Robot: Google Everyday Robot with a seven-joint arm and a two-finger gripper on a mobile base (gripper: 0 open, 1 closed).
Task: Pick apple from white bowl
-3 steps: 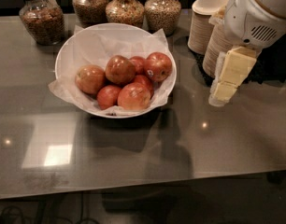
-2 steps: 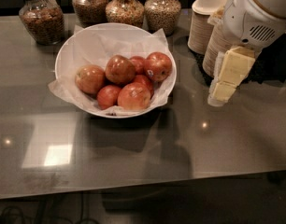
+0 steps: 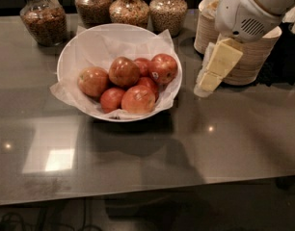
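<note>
A dark, glossy countertop fills the view, with glass jars of grains and seeds along its back edge. Left of centre we see the white bowl, lined with crumpled paper. It sits just where it sat a second ago, and its pile of fruit is undisturbed. The apple, large and red with a yellow-orange blush, lies at the front of the pile, touching a smaller dark-red apple on its left. The stickered apple rests at the back right. Further right, the gripper hangs above the counter beside the bowl's right rim, not touching it. It has shifted left and a little upward, so it is now nearer the bowl. We cannot tell whether it is open or closed. Behind it stand stacks of tan paper bowls.
</note>
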